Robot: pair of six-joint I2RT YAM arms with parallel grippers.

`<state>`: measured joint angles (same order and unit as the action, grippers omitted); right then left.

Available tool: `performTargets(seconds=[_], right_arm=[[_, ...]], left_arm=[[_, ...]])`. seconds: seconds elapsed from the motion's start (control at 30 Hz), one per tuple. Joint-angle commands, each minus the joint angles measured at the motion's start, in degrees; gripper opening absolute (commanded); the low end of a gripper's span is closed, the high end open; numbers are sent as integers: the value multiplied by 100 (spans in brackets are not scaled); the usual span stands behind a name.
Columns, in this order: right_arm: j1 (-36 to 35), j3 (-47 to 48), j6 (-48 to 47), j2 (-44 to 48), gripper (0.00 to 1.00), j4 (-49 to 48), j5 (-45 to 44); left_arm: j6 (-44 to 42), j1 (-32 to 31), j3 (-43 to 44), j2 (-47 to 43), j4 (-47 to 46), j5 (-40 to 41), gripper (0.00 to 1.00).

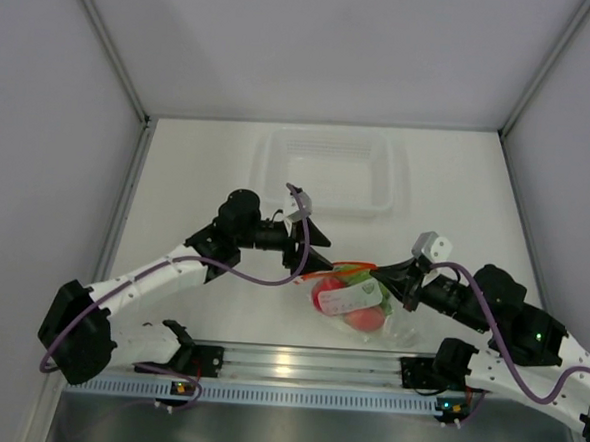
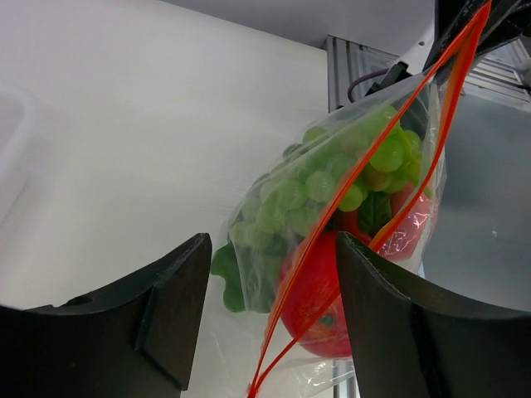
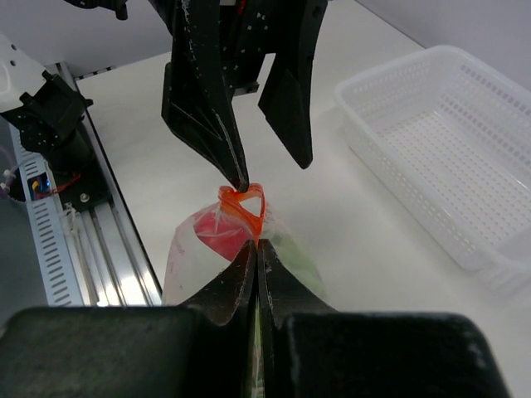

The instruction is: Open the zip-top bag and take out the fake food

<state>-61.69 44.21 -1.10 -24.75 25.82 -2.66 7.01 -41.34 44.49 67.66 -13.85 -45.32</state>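
Pinched fully together, the right gripper [image 3: 257, 249] clamps the orange-red zip strip [image 3: 243, 201] of the small clear crinkly plastic bag [image 1: 355, 303]. It hangs above the white table [image 1: 208, 176], with the green grape bunch [image 2: 332, 178] and red ball-like tomato [image 2: 311, 303] inside. Opposite, the left gripper [image 2: 272, 249] stands partly open, the strip between its fingers.

Zip-top bag [image 1: 400, 329]: clear, front centre, orange zip strip [image 2: 431, 124] partly parted. Contents: green grape bunch [image 2: 332, 186], red tomato [image 2: 311, 300], lettuce [image 2: 224, 267].

A plain white surface [image 1: 198, 175] carries a clear rigid perforated rectangular plastic tray [image 1: 328, 173]. On the tray's near side is a clear crinkly zip-top bag [image 1: 355, 303]; it hangs above the surface.
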Motion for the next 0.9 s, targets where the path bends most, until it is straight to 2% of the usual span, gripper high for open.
performTargets(seconds=[0.0,0.2,0.33,0.43,0.5,0.57,0.63,0.67,0.7,0.77,0.8,0.83,0.87], right_arm=[[25,53,-83,93,0,-640,55],[17,44,-74,94,0,-745,-86],[26,35,-65,-3,0,-798,-95],[17,27,-48,-56,0,-894,-77],[17,9,-39,-47,0,-939,-42],[17,-17,-30,5,0,-983,-51],[25,-17,-30,41,0,-983,-138],[17,-35,-22,93,0,-991,-165],[17,-70,-21,120,0,-1026,-217],[26,-184,57,137,0,-1227,-542],[26,-228,66,120,0,-1316,-708],[17,-246,301,-2,0,-1378,-997],[25,-246,356,-108,5,-1413,-1131]], left_arm=[[213,-14,165,168,-637,-521,67],[179,-84,113,292,-663,-1110,66],[108,-181,51,335,-654,-1242,69],[99,-295,68,423,-663,-962,66],[143,-313,69,476,-663,-707,53],[152,-313,60,468,-663,-592,32],[143,-313,16,424,-672,-399,24],[135,-313,-2,380,-663,-346,15],[126,-313,-19,354,-663,-207,10],[248,-313,-28,249,-672,127,0],[336,-313,-45,204,-663,720,0],[441,-313,-63,143,-655,987,0],[677,-313,-89,3,-620,1277,0]])
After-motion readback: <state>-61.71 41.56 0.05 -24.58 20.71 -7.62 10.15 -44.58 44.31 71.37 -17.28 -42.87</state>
